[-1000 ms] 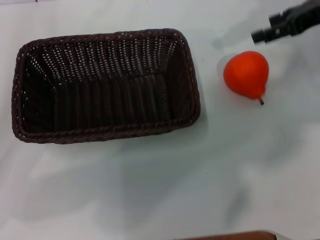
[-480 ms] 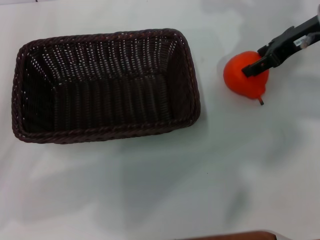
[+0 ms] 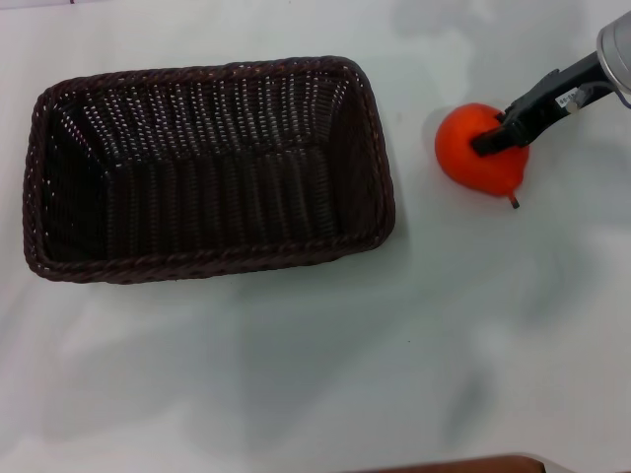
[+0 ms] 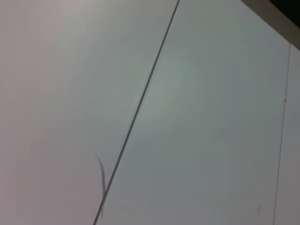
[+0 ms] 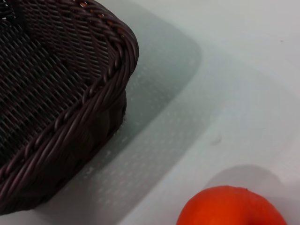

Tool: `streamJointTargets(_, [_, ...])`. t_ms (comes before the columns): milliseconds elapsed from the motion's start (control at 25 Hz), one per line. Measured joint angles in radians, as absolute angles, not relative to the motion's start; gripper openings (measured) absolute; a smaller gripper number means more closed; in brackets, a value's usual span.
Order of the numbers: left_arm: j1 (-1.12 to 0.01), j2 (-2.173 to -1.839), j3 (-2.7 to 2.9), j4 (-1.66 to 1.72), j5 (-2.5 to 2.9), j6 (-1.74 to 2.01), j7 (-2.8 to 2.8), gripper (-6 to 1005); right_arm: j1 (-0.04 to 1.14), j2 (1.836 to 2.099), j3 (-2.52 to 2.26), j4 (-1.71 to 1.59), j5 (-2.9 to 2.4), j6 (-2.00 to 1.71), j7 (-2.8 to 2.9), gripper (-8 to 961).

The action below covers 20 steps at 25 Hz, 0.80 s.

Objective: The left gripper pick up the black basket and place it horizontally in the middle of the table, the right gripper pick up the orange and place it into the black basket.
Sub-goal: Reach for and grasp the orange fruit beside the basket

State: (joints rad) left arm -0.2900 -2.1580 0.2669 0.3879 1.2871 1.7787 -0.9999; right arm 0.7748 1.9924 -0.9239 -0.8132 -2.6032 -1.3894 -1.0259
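Observation:
The black basket (image 3: 207,168) lies lengthwise on the white table (image 3: 325,355), left of centre, and is empty. Its corner also shows in the right wrist view (image 5: 56,103). The orange (image 3: 478,153), orange-red with a tapered end and a short stem, rests on the table to the basket's right. It also shows in the right wrist view (image 5: 232,206). The right gripper (image 3: 493,138) comes in from the upper right and its black tip is down over the top of the orange. The left gripper is out of view.
A brown edge (image 3: 454,463) shows at the bottom of the head view. The left wrist view shows white panels with a dark seam (image 4: 140,103).
The right gripper has come down and to the left from above the orange until its tip sits on the fruit. The basket and the orange have stayed in place.

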Motion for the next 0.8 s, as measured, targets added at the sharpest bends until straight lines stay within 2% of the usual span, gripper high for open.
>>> streamJointTargets(120, [-0.29,-2.158,0.267,0.386,1.289,1.774,-1.0,594,0.769,1.993,-0.92,-0.815,-2.6,-1.388,-1.034,373])
streamJointTargets(440, [-0.286,-2.158,0.264,0.385,1.289,1.773,-1.001,594,0.765,1.991,-0.902,-0.818,-2.569,-1.385,-1.044,245])
streamJointTargets(800, [-0.286,-2.155,0.26,0.385,1.285,1.771,-1.002,594,0.755,1.969,-0.777,-0.822,-2.476,-1.391,-1.092,164])
